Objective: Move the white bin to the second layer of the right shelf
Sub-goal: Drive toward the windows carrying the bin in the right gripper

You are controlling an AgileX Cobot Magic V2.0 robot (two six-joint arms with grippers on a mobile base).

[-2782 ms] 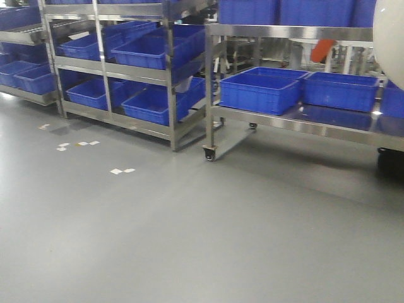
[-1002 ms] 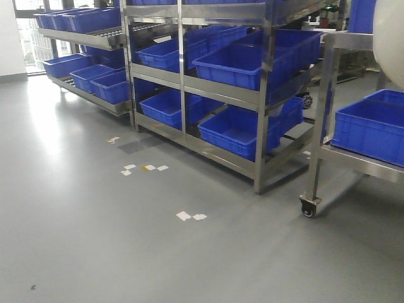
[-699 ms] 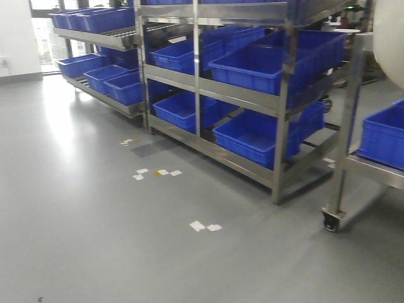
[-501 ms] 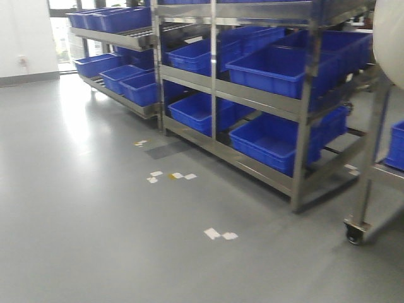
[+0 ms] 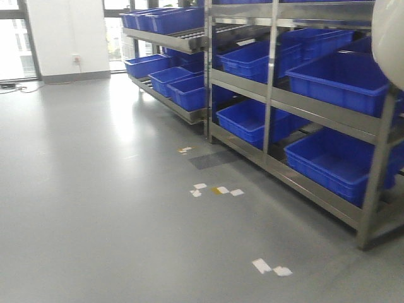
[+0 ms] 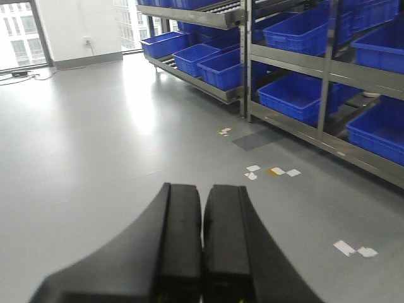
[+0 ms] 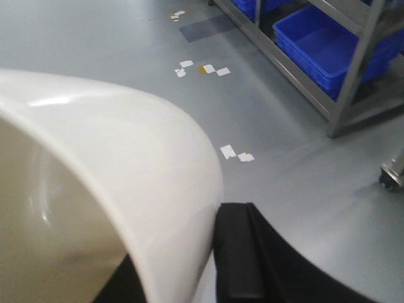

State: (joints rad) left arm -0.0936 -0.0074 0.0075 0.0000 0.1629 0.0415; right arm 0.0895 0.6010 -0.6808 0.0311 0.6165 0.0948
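Right gripper [image 7: 213, 243] is clamped on the rim wall of the glossy cream-white plastic bin [image 7: 126, 158]. One of its black fingers [image 7: 237, 252] lies against the outer wall, and a dark part shows under the rim on the inner side. Left gripper [image 6: 203, 189] has its two black fingers pressed together side by side, with nothing between them.

Below lies the smooth grey floor [image 5: 95, 189]. Tall stainless-steel racks [image 5: 270, 82] stand along its right side, their levels carrying blue rectangular plastic crates [image 5: 341, 79].

The bin hangs clear of the floor in the right gripper, at the upper right edge of the front view, where only a rounded white flank shows. In the right wrist view its mouth opens toward the camera, the rim curving across. Its long axis cannot be told.

Small white tape patches [image 5: 271, 267] dot the floor beside the racks.
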